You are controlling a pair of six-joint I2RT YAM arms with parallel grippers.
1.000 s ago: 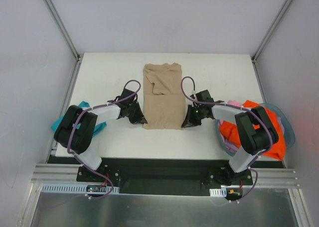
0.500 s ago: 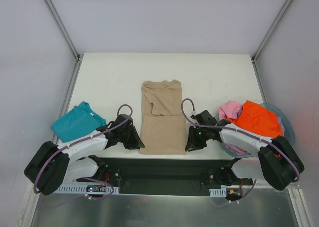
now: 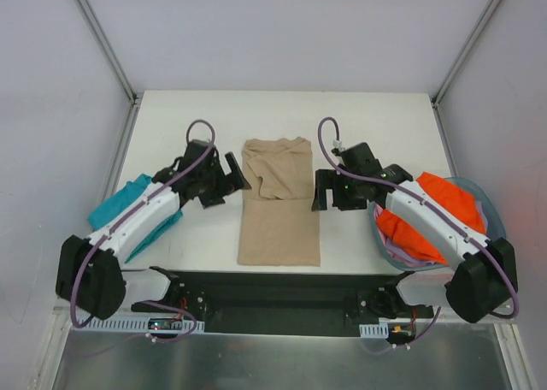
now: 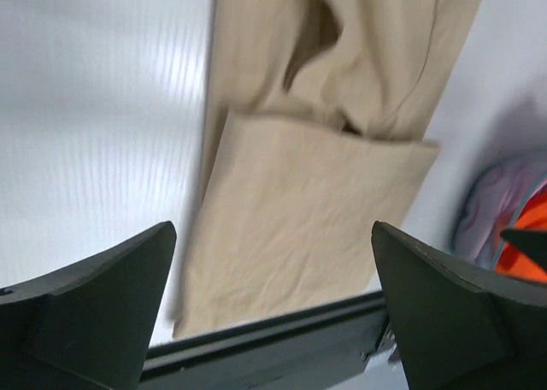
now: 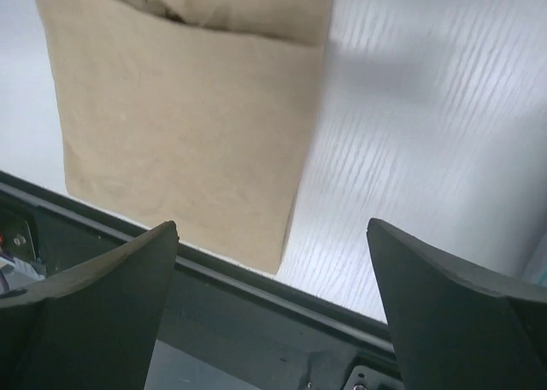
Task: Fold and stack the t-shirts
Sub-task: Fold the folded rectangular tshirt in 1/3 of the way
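The tan t-shirt [image 3: 278, 202] lies flat on the white table [image 3: 367, 125], folded into a long narrow strip that runs from the table's near edge toward the middle. Its near half is a smooth flap laid over the rest; the far half is rumpled, with creases and a dark pocket of shadow where the cloth bunches. In my left wrist view the tan t-shirt [image 4: 316, 202] fills the space ahead of me, and in my right wrist view its smooth near flap [image 5: 179, 108] reaches down to the dark rail at the table's edge.

My left gripper [image 3: 224, 174] hangs just left of the tan t-shirt's far half, apart from the cloth. Its jaws stand wide, with nothing between the fingers [image 4: 94, 304]. My right gripper [image 3: 323, 189] hangs just right of the same shirt, about level with the step where the flap ends, and its jaws are spread wide too, fingers [image 5: 461, 304] holding nothing.

Further left of the tan t-shirt, near the table's left edge, lies the teal t-shirt [image 3: 118, 200], partly hidden under my left arm. Well to the right of the tan t-shirt sits the round blue-grey basket [image 3: 496, 219], with the orange t-shirt [image 3: 449, 197] heaped in it and a lavender one [image 3: 402, 253] showing beneath; my right arm crosses over that heap.
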